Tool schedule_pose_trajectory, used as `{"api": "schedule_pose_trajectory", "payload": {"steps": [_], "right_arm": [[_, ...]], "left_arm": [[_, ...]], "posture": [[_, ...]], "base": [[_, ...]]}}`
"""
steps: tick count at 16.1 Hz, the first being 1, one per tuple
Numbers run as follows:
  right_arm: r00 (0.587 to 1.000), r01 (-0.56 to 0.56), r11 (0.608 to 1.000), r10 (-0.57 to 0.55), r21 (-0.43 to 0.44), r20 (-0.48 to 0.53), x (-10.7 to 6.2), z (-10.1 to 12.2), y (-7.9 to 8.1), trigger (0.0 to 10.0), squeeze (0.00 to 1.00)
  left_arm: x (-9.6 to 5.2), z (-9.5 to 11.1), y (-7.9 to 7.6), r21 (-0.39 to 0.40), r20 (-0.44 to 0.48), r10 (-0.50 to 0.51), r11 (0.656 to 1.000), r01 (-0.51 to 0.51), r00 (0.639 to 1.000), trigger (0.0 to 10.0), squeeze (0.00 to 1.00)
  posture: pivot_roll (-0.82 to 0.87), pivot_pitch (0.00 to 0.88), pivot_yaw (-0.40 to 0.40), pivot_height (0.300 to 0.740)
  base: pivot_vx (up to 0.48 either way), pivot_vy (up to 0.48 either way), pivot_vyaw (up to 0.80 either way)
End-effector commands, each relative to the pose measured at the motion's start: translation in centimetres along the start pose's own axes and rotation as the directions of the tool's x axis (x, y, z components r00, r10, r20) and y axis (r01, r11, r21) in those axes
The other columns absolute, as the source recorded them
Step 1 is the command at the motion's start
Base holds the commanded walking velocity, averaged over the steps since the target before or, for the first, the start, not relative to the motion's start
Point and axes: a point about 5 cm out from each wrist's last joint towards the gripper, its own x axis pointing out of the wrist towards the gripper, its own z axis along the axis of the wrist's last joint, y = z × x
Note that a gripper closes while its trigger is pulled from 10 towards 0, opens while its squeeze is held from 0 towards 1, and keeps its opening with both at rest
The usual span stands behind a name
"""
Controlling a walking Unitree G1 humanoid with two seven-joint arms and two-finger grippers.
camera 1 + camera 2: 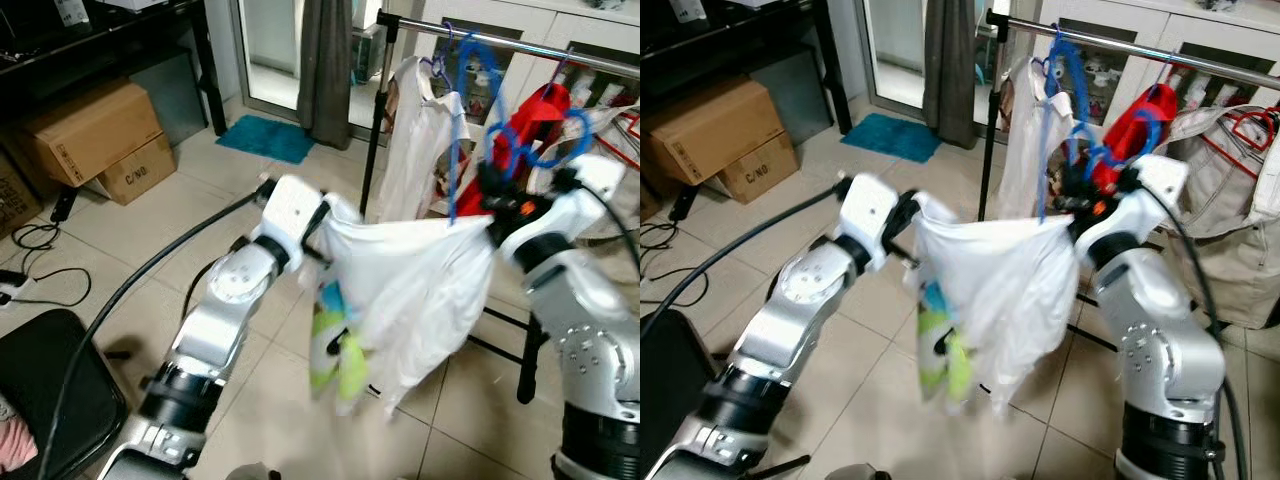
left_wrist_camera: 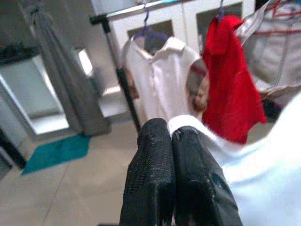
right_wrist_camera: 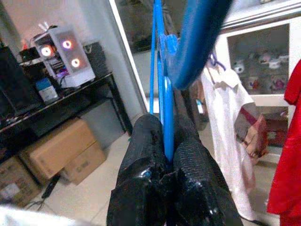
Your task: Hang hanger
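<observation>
The blue hanger [image 1: 470, 130] is in my right claw [image 3: 165, 155], whose two black fingers are closed on its thin wire, and it carries a white shirt [image 1: 405, 290] that sags between my arms in front of the clothes rail [image 1: 470, 32]. My left claw [image 2: 170, 141] is pinched shut on the shirt's far edge, on the side away from the rail's hanging clothes, so the cloth's top edge is stretched out almost level below the rail and the rest hangs down. The hanger's top loops rise from my right claw up toward the rail; in the left eye view they sit just under the bar, close beside the white blouse [image 1: 420, 140] and the red garment [image 1: 530, 125] already hung there. I cannot tell whether the hook touches the bar yet. The relation that matters, as I judge it, is that the rail lies above and slightly beyond my right claw, and the hanger's long axis runs roughly along the rail, so my right arm is the nearer one to lift the hook over. The gap between blouse and red garment looks narrow, and the loops could snag a neighbouring hanger. Beyond the rail stand white cabinets [image 1: 520, 60]; well away from it, cardboard boxes [image 1: 95, 135] sit on the tiled floor [image 1: 180, 220].
</observation>
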Motion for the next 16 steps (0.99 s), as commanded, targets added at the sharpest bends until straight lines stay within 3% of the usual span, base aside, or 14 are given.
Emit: {"api": "schedule_pose_trajectory", "payload": {"steps": [1,8,10,12,13,14,15,16], "right_arm": [[0.999,0.013,1.0,-0.012,-0.015,0.033,0.0,0.7,-0.1,0.0,0.0],[0.997,0.048,0.998,-0.046,-0.037,0.055,0.0,1.3,-0.3,0.0,0.0],[0.997,0.049,0.994,-0.043,-0.096,0.06,0.0,1.2,-0.3,0.0,0.0],[0.989,0.136,0.99,-0.134,-0.028,0.063,-0.2,1.0,-1.3,0.0,0.0],[0.989,0.147,0.989,-0.146,-0.023,0.035,-0.3,0.7,-1.7,7.7,0.0],[0.991,0.13,0.989,-0.13,-0.067,-0.005,-0.6,0.3,-1.7,10.0,0.0],[0.993,0.104,0.988,-0.109,-0.112,-0.037,-1.0,-0.4,-1.5,10.0,0.0],[0.991,0.129,0.981,-0.131,-0.148,-0.003,-1.5,-0.8,-1.6,10.0,0.0]], "left_arm": [[0.0,0.7,0.3,0.011,0.016,0.007,1.0,-0.007,1.0,0.0,0.0],[-0.1,0.7,0.6,0.012,0.013,0.025,1.0,-0.026,1.0,0.0,0.0],[-0.3,0.4,0.8,0.014,-0.001,0.033,0.999,-0.033,0.999,0.0,0.0],[-0.8,-0.4,1.2,0.017,-0.034,0.047,0.999,-0.047,0.998,0.0,0.0],[-1.2,-0.9,1.7,0.018,-0.053,0.07,0.997,-0.069,0.996,0.0,0.0],[-1.6,-1.2,2.3,-0.001,-0.063,0.099,0.995,-0.099,0.993,0.0,0.0],[-2.0,-1.2,2.7,-0.035,-0.066,0.121,0.992,-0.123,0.991,0.0,0.0],[-2.2,-1.2,2.9,-0.048,-0.067,0.125,0.991,-0.128,0.99,0.0,0.0]], "posture": [[-0.02,0.0,0.014,0.74],[-0.02,0.0,0.018,0.74],[-0.02,0.0,0.018,0.74],[-0.02,0.0,0.016,0.74],[-0.02,0.0,0.018,0.74],[-0.03,0.0,0.02,0.74],[-0.03,0.0,0.024,0.74],[-0.03,0.0,0.024,0.74]], "base": [[0.0,0.0,0.0],[0.0,0.0,0.0],[0.0,0.0,0.0],[0.0,0.0,0.0],[0.0,0.0,0.0],[0.0,0.0,0.0],[0.0,0.0,0.0],[0.0,0.0,0.0]]}}
